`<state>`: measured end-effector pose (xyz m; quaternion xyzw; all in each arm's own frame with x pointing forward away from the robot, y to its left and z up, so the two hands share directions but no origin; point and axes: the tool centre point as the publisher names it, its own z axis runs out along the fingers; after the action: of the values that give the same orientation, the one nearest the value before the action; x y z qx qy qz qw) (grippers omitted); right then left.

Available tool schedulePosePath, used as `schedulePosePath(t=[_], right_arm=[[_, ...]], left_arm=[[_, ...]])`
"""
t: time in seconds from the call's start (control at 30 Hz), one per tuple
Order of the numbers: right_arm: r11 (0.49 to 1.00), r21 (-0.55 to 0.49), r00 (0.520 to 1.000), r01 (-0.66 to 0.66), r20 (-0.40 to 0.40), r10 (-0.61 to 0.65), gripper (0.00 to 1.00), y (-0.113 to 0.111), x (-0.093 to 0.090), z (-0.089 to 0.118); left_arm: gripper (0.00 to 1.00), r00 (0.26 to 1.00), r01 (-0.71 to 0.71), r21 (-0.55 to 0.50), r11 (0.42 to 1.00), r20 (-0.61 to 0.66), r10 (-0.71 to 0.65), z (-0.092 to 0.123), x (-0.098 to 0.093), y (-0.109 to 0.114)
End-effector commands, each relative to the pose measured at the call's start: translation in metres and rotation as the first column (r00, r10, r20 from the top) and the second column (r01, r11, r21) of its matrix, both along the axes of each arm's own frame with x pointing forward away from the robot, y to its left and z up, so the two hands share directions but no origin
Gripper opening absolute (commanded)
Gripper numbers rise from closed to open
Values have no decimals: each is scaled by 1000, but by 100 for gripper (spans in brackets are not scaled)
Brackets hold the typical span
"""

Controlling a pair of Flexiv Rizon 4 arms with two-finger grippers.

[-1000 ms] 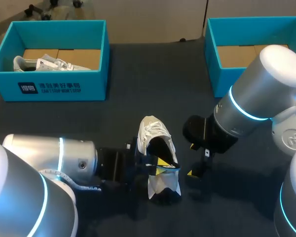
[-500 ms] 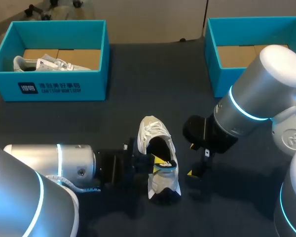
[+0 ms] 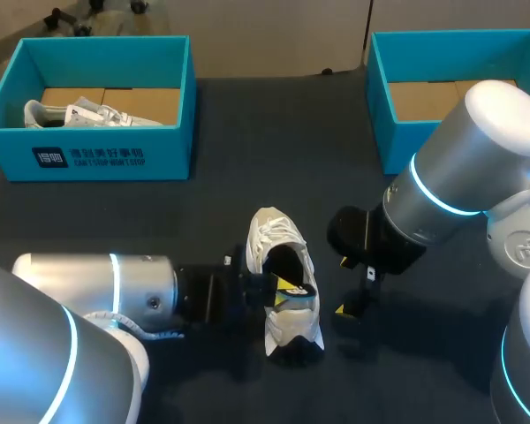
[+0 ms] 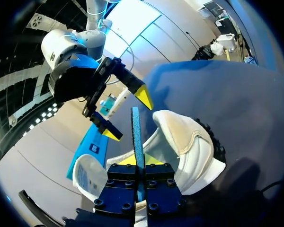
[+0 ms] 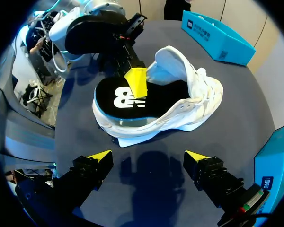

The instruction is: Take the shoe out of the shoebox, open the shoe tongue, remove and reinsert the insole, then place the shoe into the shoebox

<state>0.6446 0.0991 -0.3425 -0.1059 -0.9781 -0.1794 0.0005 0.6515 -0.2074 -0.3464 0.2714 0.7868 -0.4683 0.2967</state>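
Observation:
A white shoe (image 3: 278, 243) lies on the dark table near the front middle, toe pointing away. Its black insole (image 3: 299, 294), with a blue underside, sticks out over the heel. My left gripper (image 3: 285, 287) is shut on the insole's edge, coming in from the left. In the left wrist view the insole (image 4: 137, 137) stands edge-on between the fingers of the left gripper (image 4: 141, 161), with the shoe (image 4: 189, 146) beside it. In the right wrist view, the insole (image 5: 125, 101) rests partly in the shoe (image 5: 194, 106). My right gripper (image 5: 146, 158) hangs open just right of the shoe, holding nothing.
A teal shoebox (image 3: 106, 155) at the back left holds another white shoe (image 3: 79, 115). A second teal shoebox (image 3: 384, 115) stands at the back right, partly behind my right arm. Bare dark table lies between the boxes and the shoe.
My left gripper has shifted the insole a little toward the shoe's opening. The shoe and the right arm have stayed put.

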Motion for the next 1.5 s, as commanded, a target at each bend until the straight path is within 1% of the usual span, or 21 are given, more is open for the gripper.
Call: schedulePosePath(t=[0.03,0.07,0.17,0.3,0.47,0.57,0.63,0.73,0.93,1.07,1.13,1.2,1.23,1.27,1.3,1.5], right_arm=[[1000,-2,1000,3,3,-3,100,2,-1,-2],[1000,-2,1000,3,3,-3,100,2,-1,-2],[1000,-2,1000,3,3,-3,100,2,-1,-2],[1000,-2,1000,3,3,-3,100,2,-1,-2],[1000,-2,1000,3,3,-3,100,2,-1,-2],[1000,-2,1000,3,3,-3,100,2,-1,-2],[1000,-2,1000,3,3,-3,100,2,-1,-2],[1000,-2,1000,3,3,-3,100,2,-1,-2],[1000,-2,1000,3,3,-3,100,2,-1,-2],[1000,-2,1000,3,3,-3,100,2,-1,-2],[1000,-2,1000,3,3,-3,100,2,-1,-2],[1000,-2,1000,3,3,-3,100,2,-1,-2],[1000,-2,1000,3,3,-3,100,2,-1,-2],[1000,-2,1000,3,3,-3,100,2,-1,-2],[1000,-2,1000,3,3,-3,100,2,-1,-2],[1000,-2,1000,3,3,-3,100,2,-1,-2]], left_arm=[[5,1000,2,6,1000,-13,-2,2,0,-2],[9,1000,1,-1,1000,-22,-1,3,0,-1],[15,999,6,-5,1000,-40,-6,5,-2,0],[18,998,9,-6,1000,-65,-9,8,-5,2],[27,994,8,-33,999,-113,-12,14,-9,5],[29,991,7,-52,999,-131,-13,17,-10,6],[28,991,5,-51,999,-130,-12,18,-11,6],[24,988,3,-50,999,-153,-10,21,-12,6],[26,984,9,-19,1000,-177,-12,24,-23,2],[22,984,-2,-14,1000,-180,0,26,-27,-2],[23,984,-5,-14,1000,-180,3,27,-28,-3],[18,983,-9,-11,1000,-181,7,27,-29,-4],[14,983,-9,-8,1000,-182,8,27,-30,-4],[5,983,-9,-7,1000,-182,7,26,-30,-4],[0,983,-7,-6,1000,-182,6,25,-31,-4],[0,990,23,-18,1000,-138,-25,20,-32,-3]])
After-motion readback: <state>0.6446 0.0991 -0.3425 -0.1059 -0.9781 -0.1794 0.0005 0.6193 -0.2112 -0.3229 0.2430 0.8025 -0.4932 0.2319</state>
